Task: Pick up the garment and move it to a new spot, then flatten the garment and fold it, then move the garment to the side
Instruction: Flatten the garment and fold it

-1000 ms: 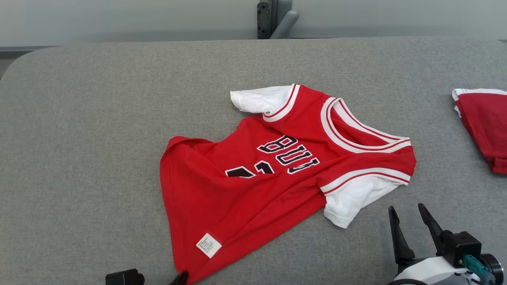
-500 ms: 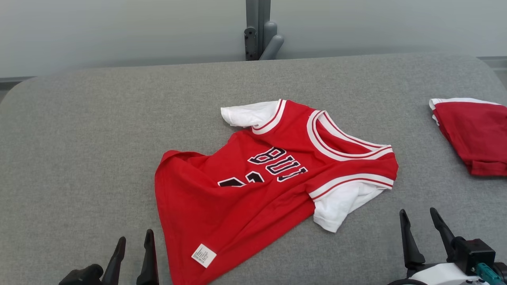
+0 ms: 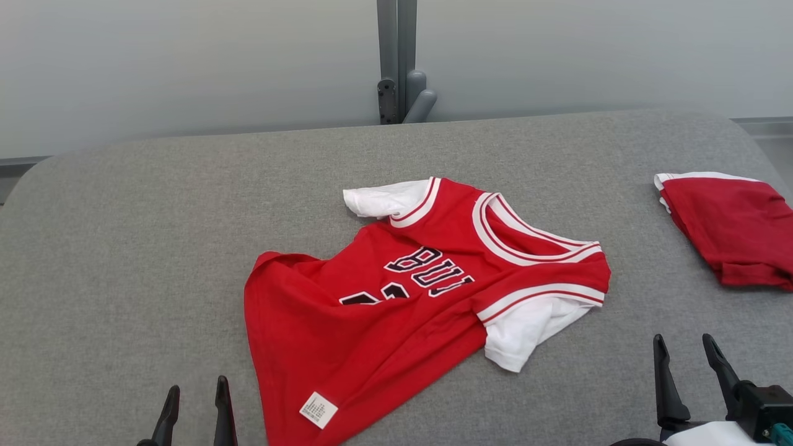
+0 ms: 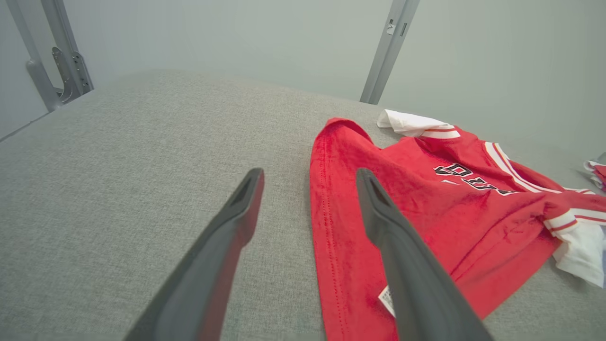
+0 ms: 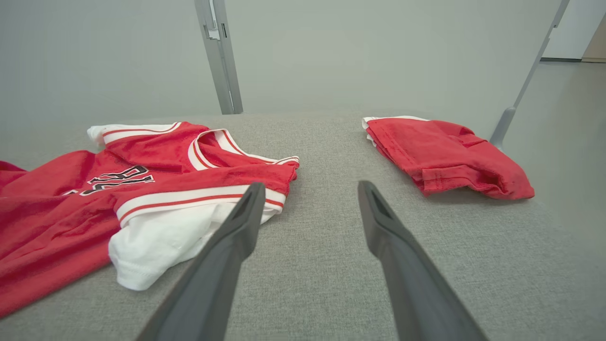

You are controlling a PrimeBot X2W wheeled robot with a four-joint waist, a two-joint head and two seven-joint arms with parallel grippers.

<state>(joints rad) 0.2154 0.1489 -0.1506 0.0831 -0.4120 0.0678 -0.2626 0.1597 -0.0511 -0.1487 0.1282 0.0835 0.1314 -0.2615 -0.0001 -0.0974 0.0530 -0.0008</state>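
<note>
Dealing with a red jersey (image 3: pixel 396 310) sprawled front up near the middle of the grey surface (image 3: pixel 124 248), hem bunched just beside the left tool (image 3: pixel 197 385) and one white sleeve (image 3: pixel 526 328) pointing toward the right tool (image 3: pixel 683 337). Working with both tools spread wide and empty, raised at the near edge, clear of the cloth. Probably light, limp knit: bound to sag and drag if lifted by a single point, unlikely to slip from a firm pinch. Best to pinch the near hem corner by the white label (image 3: pixel 318 409) with the left, the shoulder above that sleeve with the right, then draw taut to flatten. Worth keeping well apart from the folded red cloth (image 3: pixel 725 229) at the far right.
</note>
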